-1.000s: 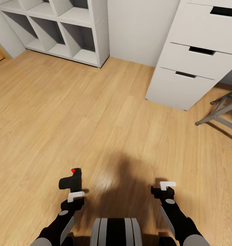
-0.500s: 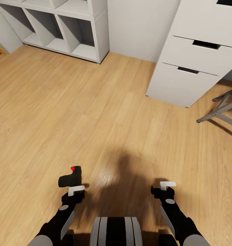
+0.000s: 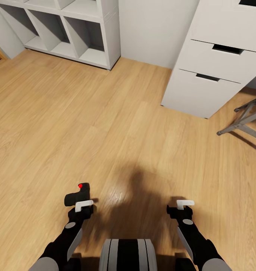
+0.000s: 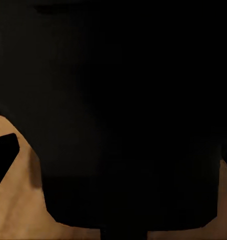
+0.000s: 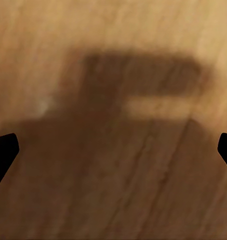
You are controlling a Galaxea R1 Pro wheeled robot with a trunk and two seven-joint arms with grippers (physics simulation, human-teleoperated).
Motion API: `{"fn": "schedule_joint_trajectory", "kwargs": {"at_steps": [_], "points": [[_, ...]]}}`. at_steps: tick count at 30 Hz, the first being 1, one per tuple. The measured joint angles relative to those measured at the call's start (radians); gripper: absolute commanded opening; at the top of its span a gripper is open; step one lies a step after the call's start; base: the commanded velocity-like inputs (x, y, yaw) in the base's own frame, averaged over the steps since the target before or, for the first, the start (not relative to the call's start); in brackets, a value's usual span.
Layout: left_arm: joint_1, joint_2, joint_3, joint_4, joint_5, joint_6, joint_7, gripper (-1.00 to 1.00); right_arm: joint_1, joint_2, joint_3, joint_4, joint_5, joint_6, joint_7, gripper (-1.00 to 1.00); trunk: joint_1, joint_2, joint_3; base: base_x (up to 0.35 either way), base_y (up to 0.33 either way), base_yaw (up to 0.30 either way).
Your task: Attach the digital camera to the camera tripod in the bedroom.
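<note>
Left hand [image 3: 82, 203] is open at the camera [image 3: 77, 194], which lies on the floor [image 3: 116, 131], red button up. Right hand [image 3: 182, 206] carries nothing, fingertips [image 5: 4, 150] spread wide over the floor. Farther off stand a drawer unit [image 3: 211, 71], shelf [image 3: 79, 34] and grey frame [image 3: 244, 120].

The digital camera [image 4: 123, 100] sat so close to the left wrist lens that its shape was unreadable. In the head view, the picture's edge cut off the grey folding frame [image 3: 244, 121], white drawers [image 3: 214, 64] and cubby shelf [image 3: 67, 26].
</note>
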Motion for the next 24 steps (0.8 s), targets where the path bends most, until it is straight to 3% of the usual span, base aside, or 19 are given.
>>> {"fn": "schedule_joint_trajectory", "kwargs": {"at_steps": [10, 17, 20, 22, 24], "points": [[0.001, -0.001, -0.003, 0.004, 0.001, 0.0, 0.094, 1.0, 0.0, 0.001, 0.0, 0.0, 0.001, 0.0, 0.0, 1.0, 0.0, 0.0, 0.0, 0.0, 0.0, 0.0], [0.001, -0.001, -0.003, 0.015, -0.001, -0.002, 0.102, 1.0, 0.0, 0.001, 0.0, 0.0, 0.0, -0.001, 0.0, 1.0, 0.0, 0.0, 0.0, 0.0, 0.0, 0.0], [0.002, -0.002, -0.017, 0.05, -0.003, -0.057, 0.101, 1.0, 0.0, 0.001, 0.0, 0.0, 0.001, -0.001, 0.0, 1.0, 0.0, 0.0, 0.0, 0.0, 0.0, 0.0], [0.002, -0.003, -0.046, 0.091, -0.003, -0.117, 0.1, 1.0, 0.0, 0.001, 0.0, 0.0, 0.001, -0.001, 0.0, 1.0, 0.0, 0.0, 0.0, 0.0, 0.0, 0.0], [0.002, -0.003, -0.059, 0.104, -0.003, -0.133, 0.099, 1.0, 0.0, 0.001, 0.0, 0.0, 0.001, -0.001, 0.0, 1.0, 0.0, 0.0, 0.0, 0.0, 0.0, 0.0]]}}
